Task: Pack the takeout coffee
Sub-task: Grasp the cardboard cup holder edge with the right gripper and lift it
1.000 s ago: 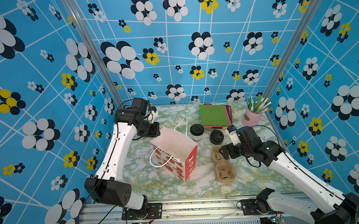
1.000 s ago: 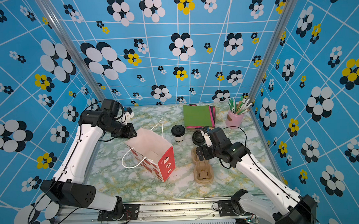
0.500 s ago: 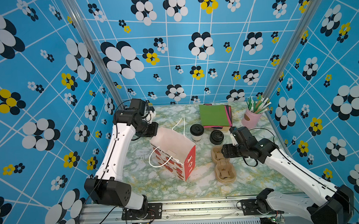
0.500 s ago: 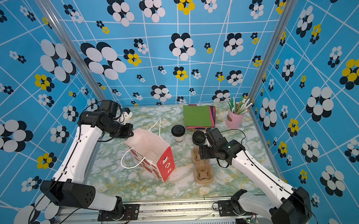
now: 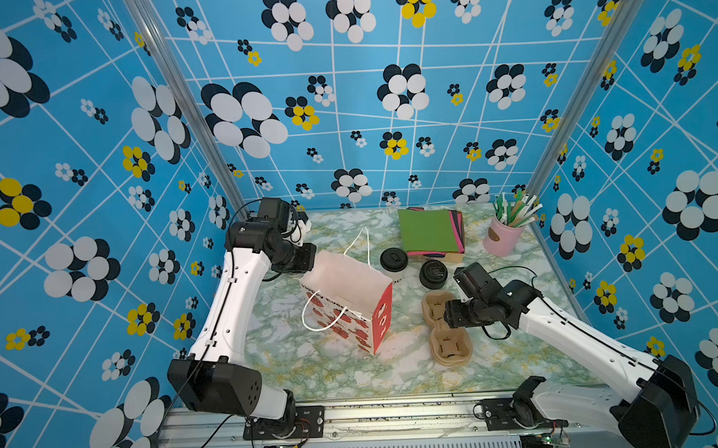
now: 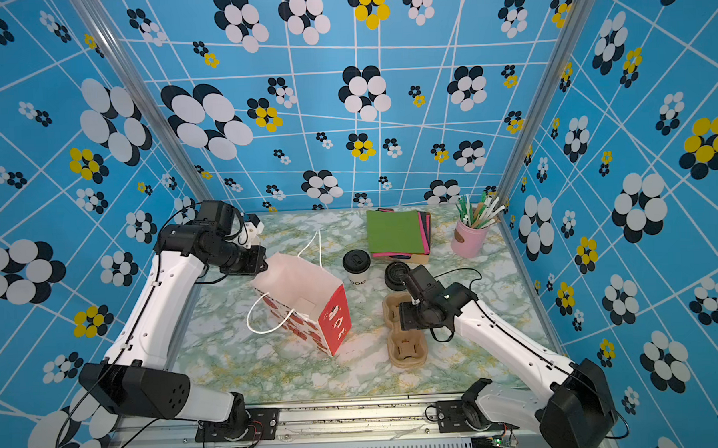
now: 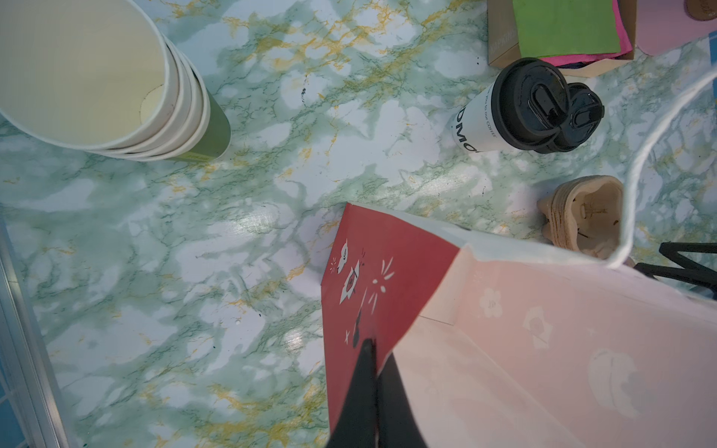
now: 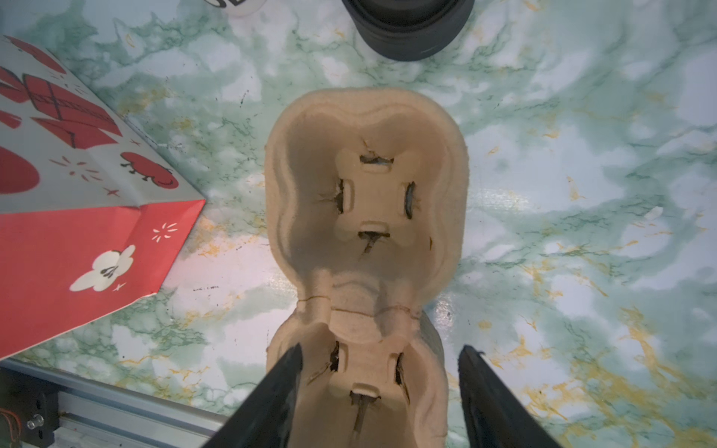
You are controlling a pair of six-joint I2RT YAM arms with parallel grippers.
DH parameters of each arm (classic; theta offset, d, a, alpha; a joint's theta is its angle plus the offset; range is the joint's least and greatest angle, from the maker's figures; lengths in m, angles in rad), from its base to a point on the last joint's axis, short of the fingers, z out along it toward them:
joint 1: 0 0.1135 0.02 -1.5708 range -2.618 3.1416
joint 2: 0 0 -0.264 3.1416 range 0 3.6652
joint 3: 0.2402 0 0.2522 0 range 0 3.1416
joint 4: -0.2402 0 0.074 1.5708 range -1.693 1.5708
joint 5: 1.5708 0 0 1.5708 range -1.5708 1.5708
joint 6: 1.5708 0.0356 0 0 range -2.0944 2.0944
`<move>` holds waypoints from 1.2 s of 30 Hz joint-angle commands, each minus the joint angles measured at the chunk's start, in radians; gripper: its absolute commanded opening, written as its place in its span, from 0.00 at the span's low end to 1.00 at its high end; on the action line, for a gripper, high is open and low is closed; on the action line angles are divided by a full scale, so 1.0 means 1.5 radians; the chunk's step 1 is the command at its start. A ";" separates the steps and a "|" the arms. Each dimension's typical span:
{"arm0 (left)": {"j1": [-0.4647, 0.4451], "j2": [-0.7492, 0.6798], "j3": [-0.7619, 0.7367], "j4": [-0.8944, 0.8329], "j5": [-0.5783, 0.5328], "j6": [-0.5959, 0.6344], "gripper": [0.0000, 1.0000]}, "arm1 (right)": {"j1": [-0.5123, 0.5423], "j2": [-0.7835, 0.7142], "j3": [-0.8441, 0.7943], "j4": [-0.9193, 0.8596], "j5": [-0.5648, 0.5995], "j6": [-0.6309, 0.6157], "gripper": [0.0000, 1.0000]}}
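Standing upright on the counter point(image 5: 335, 380), the takeout coffee point(image 5: 394, 260) sits just behind the red-and-white paper bag point(image 5: 343, 284), beside a stack of black lids point(image 5: 433, 273). The left jaws are pinched fully together on the bag's rim. The right jaws, partly spread, straddle one well of the brown cup carrier point(image 8: 364, 201) without clamping it; the carrier lies near the bag.
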 commanded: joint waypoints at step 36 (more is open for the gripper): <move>0.006 -0.032 -0.055 0.027 0.030 -0.007 0.00 | 0.067 0.161 0.047 -0.009 0.050 0.036 0.29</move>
